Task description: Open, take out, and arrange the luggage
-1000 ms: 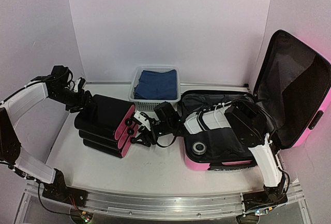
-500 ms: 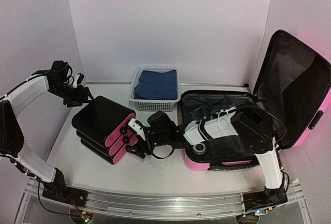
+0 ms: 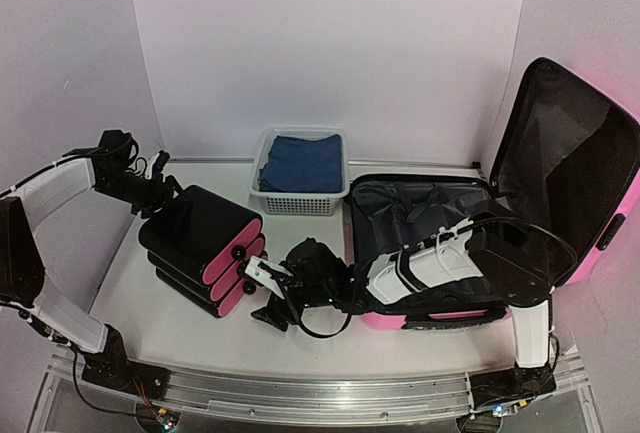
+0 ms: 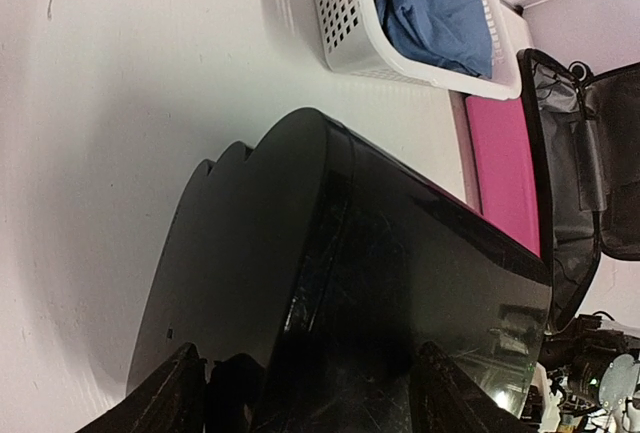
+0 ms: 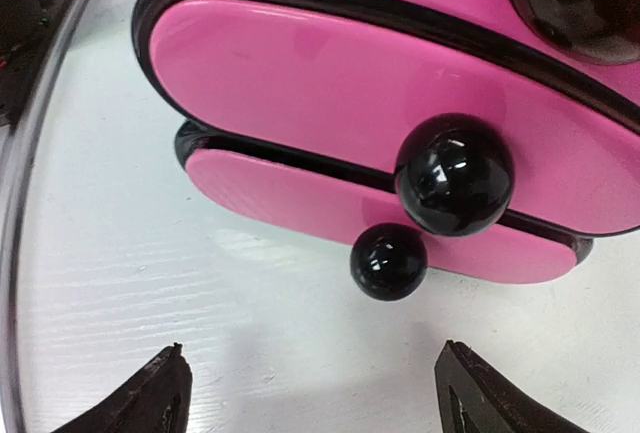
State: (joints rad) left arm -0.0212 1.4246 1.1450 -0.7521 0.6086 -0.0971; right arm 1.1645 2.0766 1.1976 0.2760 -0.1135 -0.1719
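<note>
The luggage, a glossy pink hard-shell suitcase, lies open at the right with its lid upright and black lining showing; in the left wrist view its pink shell is at the right. A black drawer unit with pink fronts and black knobs stands on the table left of it. My left gripper is open at the unit's rear, and its fingers straddle the black body. My right gripper hangs open and empty, low over the table, facing the pink fronts.
A white mesh basket with folded blue cloth stands at the back centre, close behind the drawer unit and the suitcase. White walls enclose the table on three sides. The right arm stretches left across the suitcase's front corner.
My right gripper has backed away from the drawer knobs toward the near edge and opened wider. The drawer unit has shifted slightly left. My left gripper drew off, then returned to the unit's rear.
</note>
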